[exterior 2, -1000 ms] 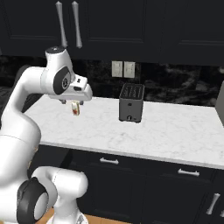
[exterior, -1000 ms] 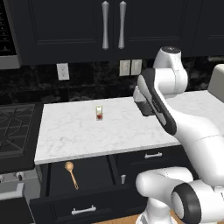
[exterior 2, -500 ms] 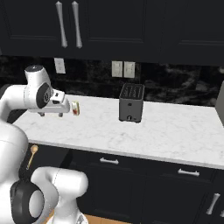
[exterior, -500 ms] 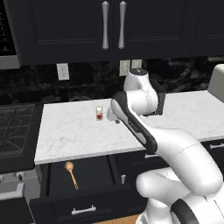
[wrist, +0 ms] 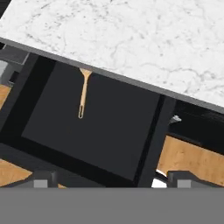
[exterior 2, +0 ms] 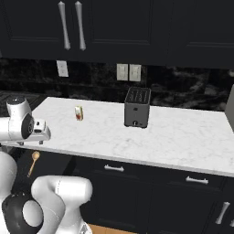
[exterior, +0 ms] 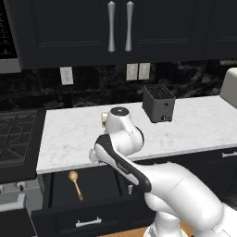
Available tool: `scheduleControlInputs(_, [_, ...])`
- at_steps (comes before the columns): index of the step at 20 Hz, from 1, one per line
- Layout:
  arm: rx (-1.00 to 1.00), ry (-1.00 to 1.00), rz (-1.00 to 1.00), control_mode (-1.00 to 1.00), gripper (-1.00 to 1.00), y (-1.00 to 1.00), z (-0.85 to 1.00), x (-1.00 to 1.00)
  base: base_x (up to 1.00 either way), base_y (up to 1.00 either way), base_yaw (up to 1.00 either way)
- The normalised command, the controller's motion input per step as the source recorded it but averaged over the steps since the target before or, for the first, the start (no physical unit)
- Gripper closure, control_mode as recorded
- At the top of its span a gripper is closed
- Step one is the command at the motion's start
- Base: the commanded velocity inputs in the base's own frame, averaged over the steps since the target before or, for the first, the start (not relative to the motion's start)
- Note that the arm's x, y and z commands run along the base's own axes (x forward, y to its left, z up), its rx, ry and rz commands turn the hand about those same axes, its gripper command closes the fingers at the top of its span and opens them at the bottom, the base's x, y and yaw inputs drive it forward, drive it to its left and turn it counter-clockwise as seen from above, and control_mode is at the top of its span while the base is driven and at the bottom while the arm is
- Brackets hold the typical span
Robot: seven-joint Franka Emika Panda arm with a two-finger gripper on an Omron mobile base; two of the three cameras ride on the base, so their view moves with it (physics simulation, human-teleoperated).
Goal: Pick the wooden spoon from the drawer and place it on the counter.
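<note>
Item: small light-brown wooden spoon (exterior: 75, 184), lying loose in the open black-fronted drawer (exterior: 99, 217), below the white marble counter (exterior: 194, 125). Two-finger gripper (wrist: 107, 179): fingertips spread, nothing held. Advice: descend over the thin handle, jaws crosswise, clearing the counter edge.

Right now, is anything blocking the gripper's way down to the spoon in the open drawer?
Mostly clear: the spoon lies alone in the drawer, but the counter edge overhangs its bowl end. The gripper is above, apart.
</note>
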Motion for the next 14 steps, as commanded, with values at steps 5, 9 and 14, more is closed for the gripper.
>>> scheduleControlInputs(5, [0.00,0.13,0.03,-1.00,-1.00,0.98,-0.42,-0.01,0.00,0.00,0.00])
scheduleControlInputs(9, [0.00,0.11,0.00,-1.00,-1.00,0.82,-0.49,0.00,0.00,0.00,0.00])
scheduleControlInputs(14, [0.01,0.02,-0.01,-1.00,-1.00,0.30,-0.47,-0.31,0.00,0.00,0.00])
